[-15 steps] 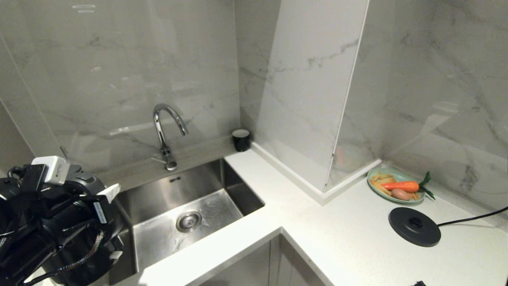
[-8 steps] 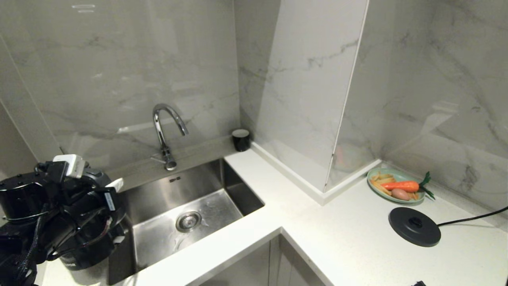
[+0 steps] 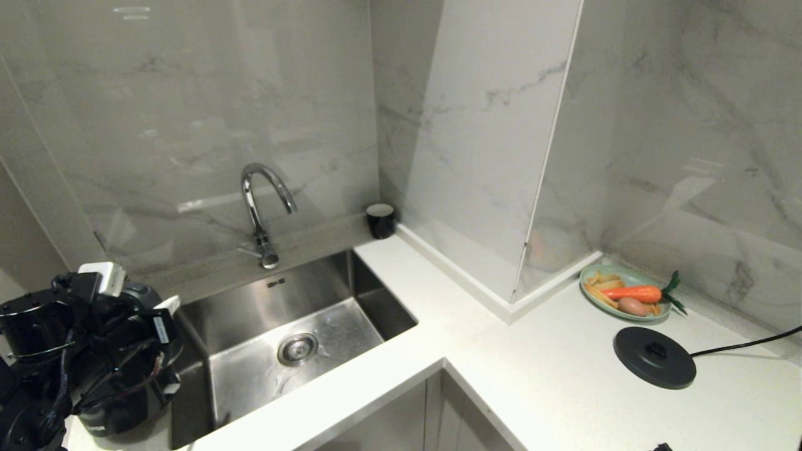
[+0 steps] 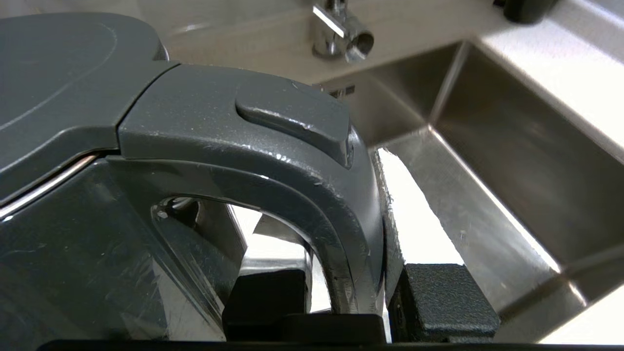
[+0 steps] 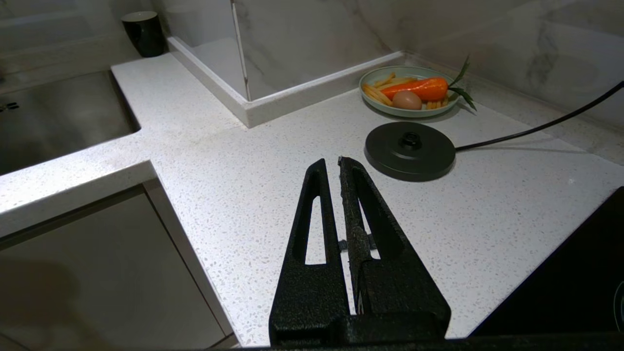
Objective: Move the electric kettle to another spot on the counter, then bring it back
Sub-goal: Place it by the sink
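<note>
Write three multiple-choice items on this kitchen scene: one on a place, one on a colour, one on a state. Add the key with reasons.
1. Where is the electric kettle?
A. on the power base
B. above the counter left of the sink
C. inside the sink

2. What colour is the plate holding the carrot?
A. pale green
B. red
C. black

3. How does the left gripper stand?
A. open above the sink
B. shut on nothing
C. shut on the kettle's handle

Key: B, the kettle is held above the counter at the left rim of the sink, while the power base lies bare; A, its rim shows pale green; C, the left wrist view shows a finger on each side of the handle.
</note>
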Tool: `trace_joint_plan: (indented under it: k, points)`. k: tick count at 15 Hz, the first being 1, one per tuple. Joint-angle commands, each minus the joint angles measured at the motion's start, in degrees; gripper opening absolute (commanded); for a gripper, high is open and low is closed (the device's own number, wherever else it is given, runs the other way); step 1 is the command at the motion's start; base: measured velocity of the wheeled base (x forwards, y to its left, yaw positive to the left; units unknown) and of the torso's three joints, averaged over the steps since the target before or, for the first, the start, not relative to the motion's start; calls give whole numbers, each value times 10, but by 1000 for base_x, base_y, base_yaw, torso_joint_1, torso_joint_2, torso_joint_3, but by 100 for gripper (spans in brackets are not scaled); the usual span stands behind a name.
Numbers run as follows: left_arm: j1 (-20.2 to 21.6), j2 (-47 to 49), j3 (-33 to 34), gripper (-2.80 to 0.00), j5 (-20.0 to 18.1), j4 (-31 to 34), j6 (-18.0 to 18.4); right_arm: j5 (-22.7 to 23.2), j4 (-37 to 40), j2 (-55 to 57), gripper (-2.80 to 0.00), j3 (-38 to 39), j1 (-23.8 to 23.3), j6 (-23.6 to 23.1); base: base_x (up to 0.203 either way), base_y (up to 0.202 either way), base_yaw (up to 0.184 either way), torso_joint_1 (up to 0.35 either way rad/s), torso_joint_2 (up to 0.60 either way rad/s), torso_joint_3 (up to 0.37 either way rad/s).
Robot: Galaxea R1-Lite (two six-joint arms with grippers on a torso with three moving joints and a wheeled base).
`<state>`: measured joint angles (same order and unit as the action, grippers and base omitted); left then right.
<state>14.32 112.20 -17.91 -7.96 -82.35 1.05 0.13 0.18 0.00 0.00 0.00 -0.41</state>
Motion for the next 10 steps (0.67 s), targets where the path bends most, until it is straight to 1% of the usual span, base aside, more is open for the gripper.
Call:
trace_joint_plan:
  k: [1, 4, 6, 10]
  points:
    - [7, 15, 12, -280, -2, -7, 1, 0, 1, 0, -280, 0, 0, 0, 0, 0, 0, 0, 0, 0]
    - [11, 54, 33, -280, -4, -48, 1, 0, 0, 1, -280, 0, 0, 0, 0, 0, 0, 0, 0, 0]
    - [13, 74, 56, -280, -3, -53, 3, 0, 0, 0, -280, 0, 0, 0, 0, 0, 0, 0, 0, 0]
    - [13, 62, 78, -280, -3, -53, 2, 0, 1, 0, -280, 0, 0, 0, 0, 0, 0, 0, 0, 0]
